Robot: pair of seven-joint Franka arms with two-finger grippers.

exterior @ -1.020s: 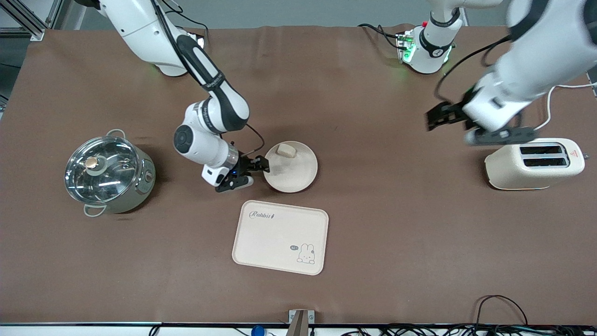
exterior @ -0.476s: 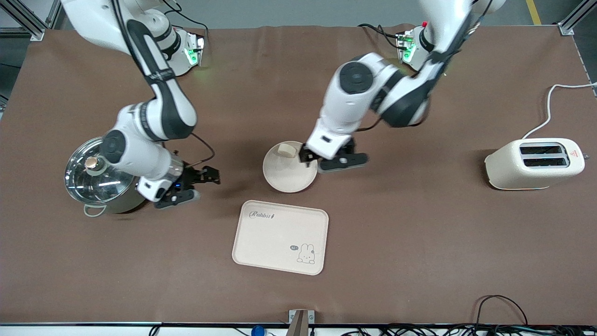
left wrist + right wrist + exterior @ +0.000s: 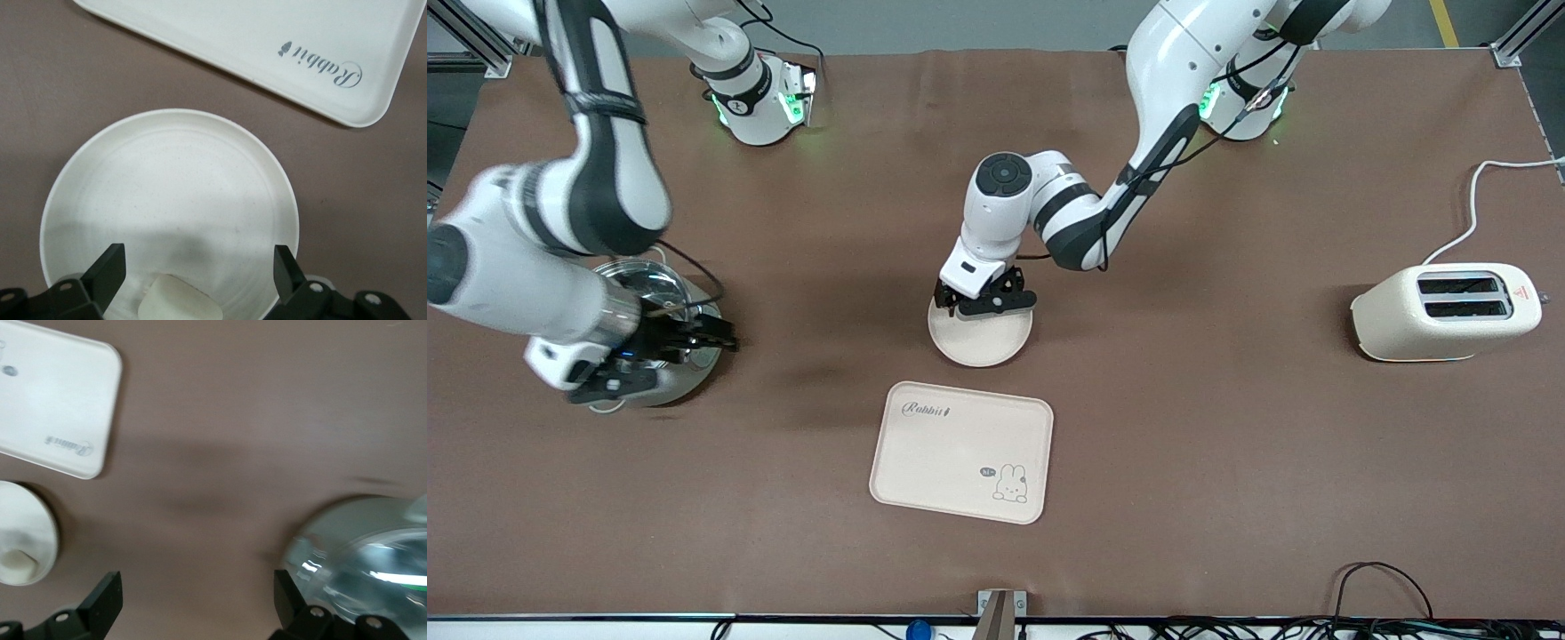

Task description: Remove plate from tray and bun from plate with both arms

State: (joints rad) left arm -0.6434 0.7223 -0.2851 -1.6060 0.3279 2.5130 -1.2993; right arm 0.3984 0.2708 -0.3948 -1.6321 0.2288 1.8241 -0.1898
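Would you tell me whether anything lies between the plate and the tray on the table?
No, only a strip of bare brown table separates the plate from the tray; both the front and left wrist views show this.

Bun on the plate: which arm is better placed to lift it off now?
Left. The left gripper hangs open right over the bun on the plate, fingers either side. The right gripper is open too, but over the pot at its own end of the table.

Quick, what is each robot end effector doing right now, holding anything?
Left end effector: open, empty, over the small pale bun on the round cream plate.
Right end effector: open, empty, over the glass-lidded steel pot.
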